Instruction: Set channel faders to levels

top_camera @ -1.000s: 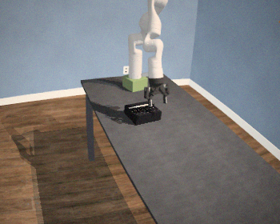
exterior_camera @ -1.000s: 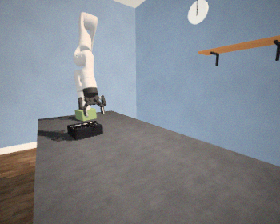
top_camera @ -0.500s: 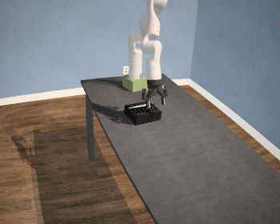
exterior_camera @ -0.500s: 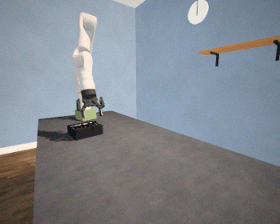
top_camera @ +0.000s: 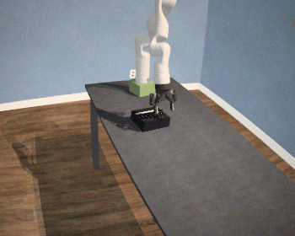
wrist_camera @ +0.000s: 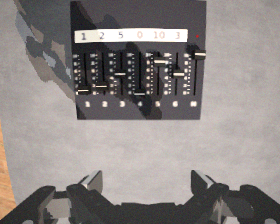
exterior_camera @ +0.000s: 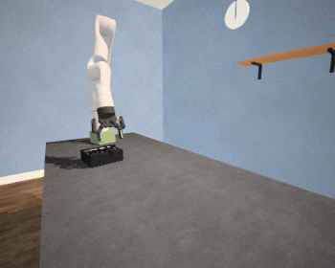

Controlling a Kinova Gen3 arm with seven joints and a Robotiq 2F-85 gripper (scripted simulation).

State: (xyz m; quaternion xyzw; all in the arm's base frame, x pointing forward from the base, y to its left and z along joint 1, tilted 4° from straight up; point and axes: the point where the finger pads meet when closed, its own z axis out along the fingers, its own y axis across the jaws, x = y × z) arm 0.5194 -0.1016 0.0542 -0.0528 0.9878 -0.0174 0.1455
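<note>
We take this for a plain room at home or an office: blue walls (exterior_camera: 215, 120), wood floor (top_camera: 50, 177), a wall clock (exterior_camera: 236, 13), an orange shelf (exterior_camera: 287, 55), one long grey desk (top_camera: 202, 177).
</note>
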